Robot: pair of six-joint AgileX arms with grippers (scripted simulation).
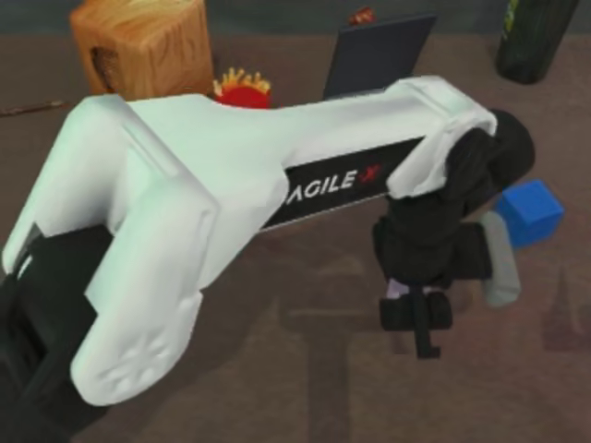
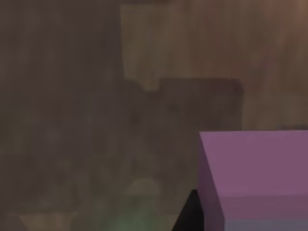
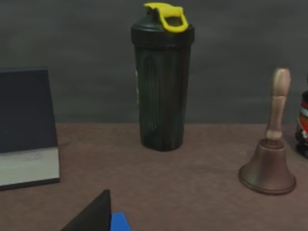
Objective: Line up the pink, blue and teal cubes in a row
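Note:
My left arm reaches across the table. Its gripper point(image 1: 417, 314) hangs over the brown table right of centre, shut on the pale pink cube point(image 2: 255, 178). One dark finger point(image 2: 190, 215) lies against the cube's side, and a sliver of the pink cube point(image 1: 397, 288) peeks out under the wrist in the top view. The deep blue cube point(image 1: 529, 210) rests on the table just right of and beyond that gripper. A corner of the blue cube point(image 3: 120, 222) also shows beside my right gripper point(image 3: 94, 215), which does not appear in the top view. The teal cube is hidden.
At the back left stand a big wood-grain block point(image 1: 138, 46) and a red carton of fries point(image 1: 242, 89). A dark slanted panel point(image 1: 379, 55) sits at the back centre, and a black shaker bottle with a yellow lid point(image 3: 161, 82) at the back right. A bronze bell point(image 3: 269, 163) stands near it.

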